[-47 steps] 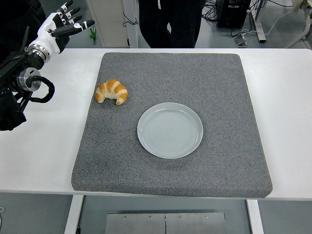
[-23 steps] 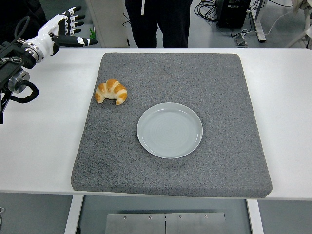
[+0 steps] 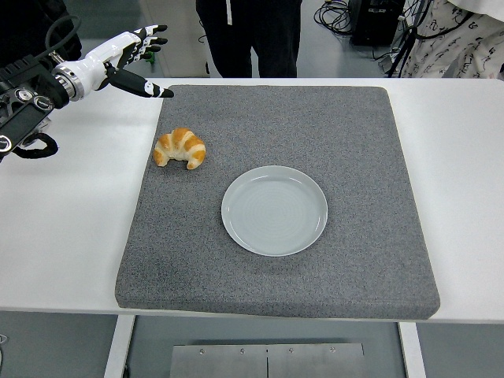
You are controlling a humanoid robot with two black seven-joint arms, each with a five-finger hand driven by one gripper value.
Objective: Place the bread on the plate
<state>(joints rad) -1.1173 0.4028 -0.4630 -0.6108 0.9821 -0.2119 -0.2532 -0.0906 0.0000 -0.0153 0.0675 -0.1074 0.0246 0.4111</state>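
A golden croissant (image 3: 180,148) lies on the left part of the grey mat (image 3: 354,134). To its right and a bit nearer sits an empty pale blue-white plate (image 3: 274,209). My left hand (image 3: 138,61), white with black fingertips, hovers at the upper left over the table's far edge, above and left of the croissant. Its fingers are spread and hold nothing. The thumb points toward the mat's far left corner. My right arm does not show.
A person in dark trousers (image 3: 248,35) stands behind the table at the top centre. Another person's patterned clothing (image 3: 465,35) shows at the top right. White tabletop (image 3: 71,228) borders the mat on both sides.
My left hand has moved right and down from the picture's left edge toward the mat's far left corner, fingers still spread. A second person has appeared at the top right.
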